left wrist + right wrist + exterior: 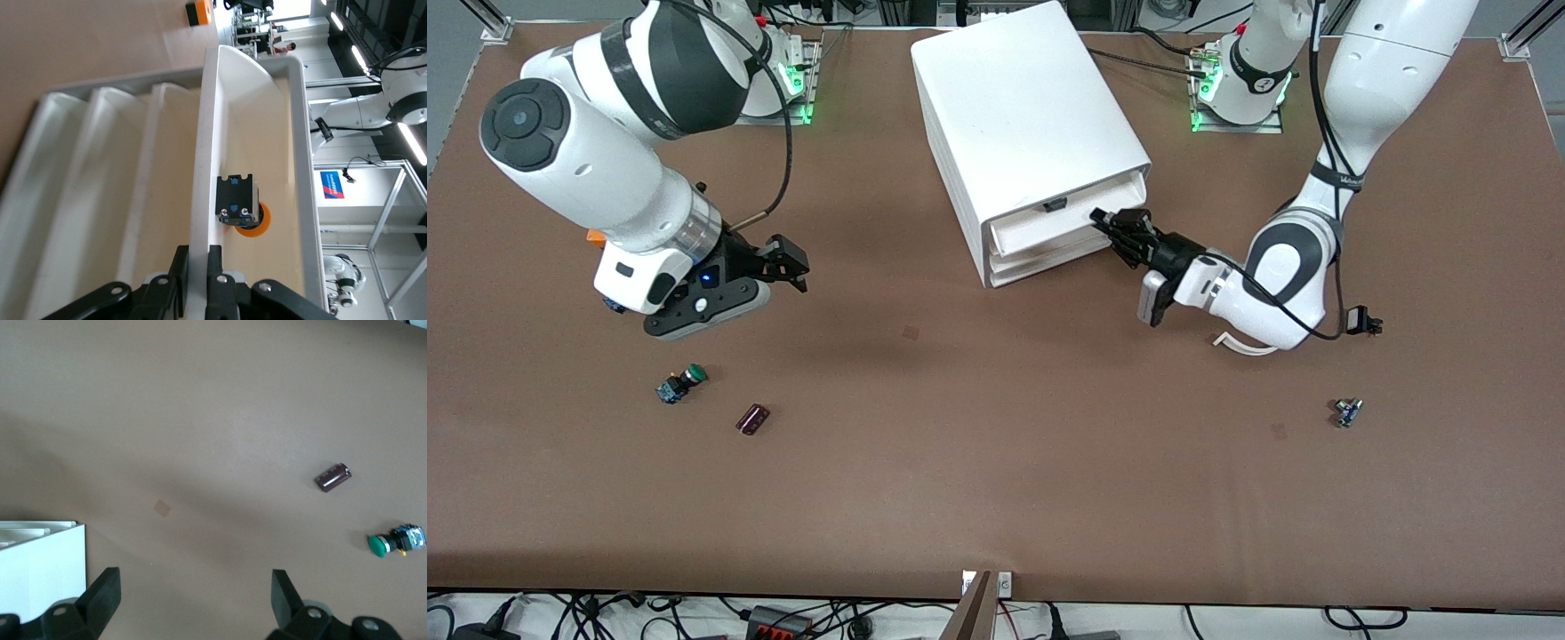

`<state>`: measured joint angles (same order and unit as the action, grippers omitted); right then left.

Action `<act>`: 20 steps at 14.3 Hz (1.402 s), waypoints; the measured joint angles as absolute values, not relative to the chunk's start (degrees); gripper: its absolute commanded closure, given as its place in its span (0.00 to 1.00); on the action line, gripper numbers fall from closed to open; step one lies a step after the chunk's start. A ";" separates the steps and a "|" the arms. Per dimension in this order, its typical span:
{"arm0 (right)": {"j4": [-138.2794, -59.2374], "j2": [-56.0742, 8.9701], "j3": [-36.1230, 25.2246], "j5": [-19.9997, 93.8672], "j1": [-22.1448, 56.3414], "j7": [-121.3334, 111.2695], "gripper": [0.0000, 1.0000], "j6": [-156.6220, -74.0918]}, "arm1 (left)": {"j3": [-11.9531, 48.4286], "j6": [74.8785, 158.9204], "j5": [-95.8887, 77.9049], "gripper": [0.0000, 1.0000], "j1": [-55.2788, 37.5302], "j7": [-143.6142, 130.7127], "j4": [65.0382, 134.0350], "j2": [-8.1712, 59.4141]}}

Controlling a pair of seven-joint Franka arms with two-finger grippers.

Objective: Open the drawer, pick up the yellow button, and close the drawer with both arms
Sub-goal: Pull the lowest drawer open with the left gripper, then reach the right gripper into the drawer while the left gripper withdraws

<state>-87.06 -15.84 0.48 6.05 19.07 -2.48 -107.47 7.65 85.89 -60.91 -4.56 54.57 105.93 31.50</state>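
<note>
Looking into the top drawer (293, 167), only the left wrist view shows the orange-capped button (243, 208) lying inside. The left end effector (1113, 229) reaches in at the top drawer's height and pinches the drawer's front edge with narrow fingers (215, 277). The right end effector (787, 262) hangs wide open over bare worktop (996, 462), above the green-capped button (680, 384).

Left gripper (1104, 224) reaching in nearly level, well above the bench, from the left arm's end of the bench, fingers (215, 268) closed thin on a white edge near the bench's middle. Right gripper (793, 264) hovering above the bench toward the right arm's end, fingers (107, 587) spread wide, wrist angled downward.
</note>
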 measured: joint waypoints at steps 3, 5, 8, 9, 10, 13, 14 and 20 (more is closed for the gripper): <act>-83.39 -18.91 0.50 6.11 20.49 -2.47 0.00 -107.97 | 6.21 85.75 -60.57 0.92 -4.09 53.66 99.86 35.01; -82.25 -20.14 0.52 7.27 21.68 -2.30 0.00 -110.39 | 6.15 85.06 -59.80 0.10 -4.00 53.06 96.69 36.96; -81.95 -20.92 0.58 8.43 24.92 -0.02 0.00 -113.98 | 5.80 85.44 -57.94 0.00 -3.97 49.74 94.72 37.89; -81.88 -21.10 0.60 8.46 26.19 0.51 0.00 -114.84 | 5.54 85.60 -57.66 0.00 -3.78 48.42 94.40 37.96; -81.78 -21.28 0.61 8.48 27.53 1.18 0.00 -115.48 | 5.33 85.63 -57.32 0.00 -3.32 46.73 93.94 37.91; -81.71 -21.55 0.63 8.48 31.66 6.43 0.00 -117.89 | 5.22 85.42 -51.43 0.00 -1.63 38.61 89.88 36.37; -81.71 -21.69 0.63 8.48 33.05 8.32 0.00 -118.72 | 5.21 85.12 -48.43 0.00 -1.36 35.30 87.71 35.41; -76.17 -27.68 0.63 8.47 41.87 19.04 0.00 -120.27 | 5.32 82.11 -23.64 0.00 -1.32 17.37 78.02 30.22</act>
